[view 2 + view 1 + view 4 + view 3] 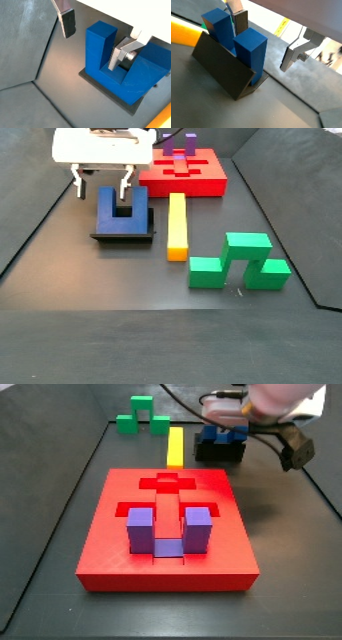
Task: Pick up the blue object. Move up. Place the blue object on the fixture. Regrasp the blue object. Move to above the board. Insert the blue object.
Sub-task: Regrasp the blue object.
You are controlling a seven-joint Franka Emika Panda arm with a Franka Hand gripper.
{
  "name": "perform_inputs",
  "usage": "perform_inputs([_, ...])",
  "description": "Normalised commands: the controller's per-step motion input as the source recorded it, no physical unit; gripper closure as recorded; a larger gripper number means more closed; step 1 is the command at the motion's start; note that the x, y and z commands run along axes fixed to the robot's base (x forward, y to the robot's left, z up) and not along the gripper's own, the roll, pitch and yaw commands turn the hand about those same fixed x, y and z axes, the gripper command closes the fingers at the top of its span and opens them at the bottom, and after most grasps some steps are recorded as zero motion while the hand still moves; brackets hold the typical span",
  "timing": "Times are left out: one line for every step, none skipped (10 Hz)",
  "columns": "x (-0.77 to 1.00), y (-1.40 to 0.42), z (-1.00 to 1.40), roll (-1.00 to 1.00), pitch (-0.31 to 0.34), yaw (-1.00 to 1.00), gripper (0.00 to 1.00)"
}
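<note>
The blue object (251, 50) (100, 42) stands on the black fixture (221, 67) (120, 235) with both prongs up. My gripper (264, 50) (90, 51) is open and straddles one prong. One finger (67, 22) hangs clear outside that prong, the other finger (123, 55) sits in the gap between the prongs. In both side views the gripper (107, 178) (254, 409) hovers right over the blue object (123, 208) (221, 436). The red board (114, 554) (207, 183) lies apart from the fixture.
A purple U-shaped block (167, 529) sits in a recess of the board. A yellow bar (177, 223) (175, 446) lies between the fixture and the green blocks (241, 263) (140, 414). Dark walls rim the floor.
</note>
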Motion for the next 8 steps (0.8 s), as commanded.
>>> perform_inputs([0.15, -0.20, -0.10, 0.67, 0.103, 0.04, 0.00])
perform_inputs([0.09, -0.22, 0.00, 0.25, 0.000, 0.11, 0.00])
perform_inputs([0.00, -0.13, 0.00, 0.03, 0.000, 0.03, 0.00])
perform_inputs([0.00, -0.01, -0.05, 0.15, 0.000, 0.02, 0.00])
perform_inputs([0.00, 0.00, -0.10, 0.26, 0.000, 0.04, 0.00])
perform_inputs([0.00, 0.00, -0.16, 0.22, 0.000, 0.05, 0.00])
perform_inputs([0.00, 0.00, -0.15, 0.10, 0.000, 0.04, 0.00])
perform_inputs([0.00, 0.00, -0.03, 0.00, 0.000, 0.04, 0.00])
